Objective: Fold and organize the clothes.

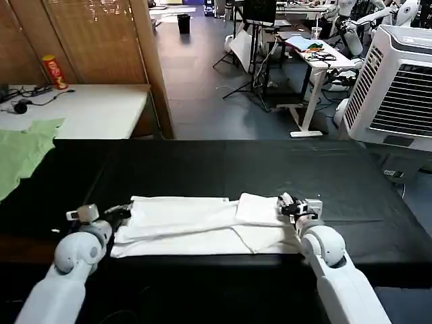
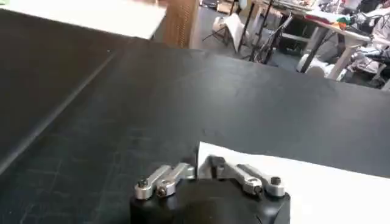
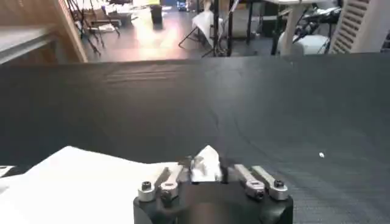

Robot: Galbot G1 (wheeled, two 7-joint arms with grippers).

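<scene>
The white T-shirt [image 1: 196, 226] lies folded into a long strip across the near part of the black table [image 1: 223, 169], plain side up. My left gripper [image 1: 123, 213] sits low at the strip's left end. In the left wrist view it [image 2: 203, 168] is shut on the T-shirt's corner [image 2: 304, 182]. At the strip's right end my right gripper [image 1: 291, 206] rests on a doubled-over flap. The right wrist view shows it [image 3: 205, 169] shut, with a peak of the white T-shirt [image 3: 91, 182] pinched between its fingers.
A pale green garment [image 1: 23, 152] hangs over the table's far left corner. Behind it stands a white side table [image 1: 88, 108] with a red can [image 1: 55, 72]. A white air cooler [image 1: 398, 81] stands at the right. Bare black tabletop stretches beyond the shirt.
</scene>
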